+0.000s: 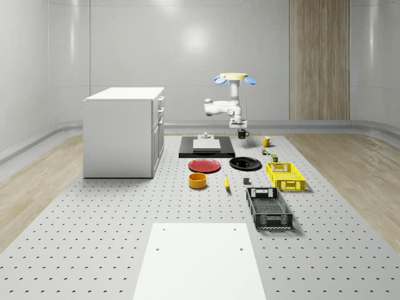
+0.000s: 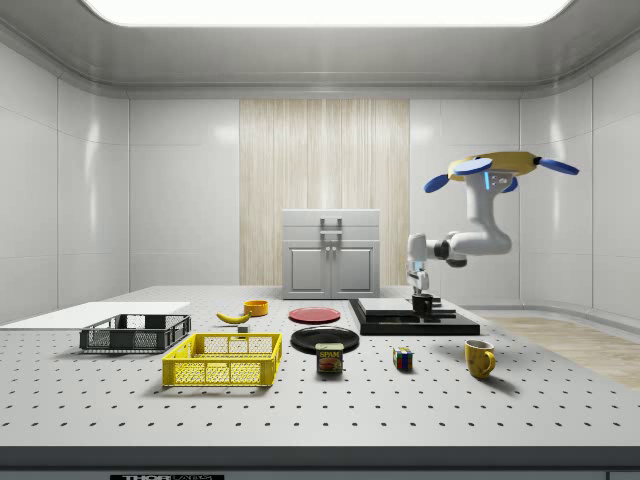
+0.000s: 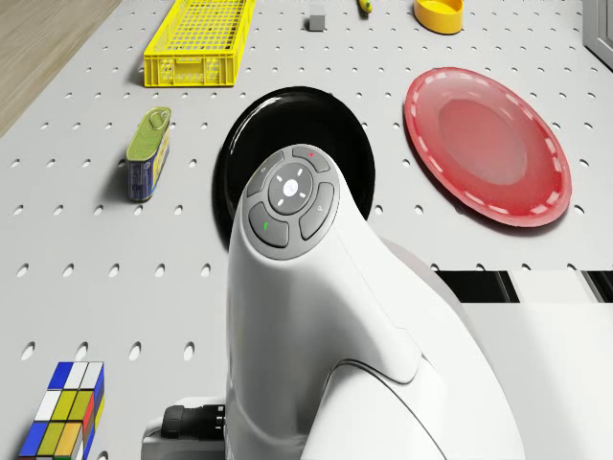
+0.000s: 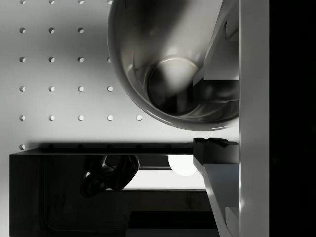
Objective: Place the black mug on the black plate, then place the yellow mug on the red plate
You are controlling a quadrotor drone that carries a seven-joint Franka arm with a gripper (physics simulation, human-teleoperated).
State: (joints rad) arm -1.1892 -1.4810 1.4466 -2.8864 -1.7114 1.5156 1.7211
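**Black mug held aloft beyond its plate**

On the table (image 1: 94,250) lie the red plate (image 1: 204,165) and black plate (image 1: 245,164) — the yellow mug (image 1: 265,141) farther back. Beyond, the drone (image 1: 234,78) hovers, its gripper (image 1: 241,128) pinching the black mug (image 1: 242,134) beside the black platform (image 1: 206,147).
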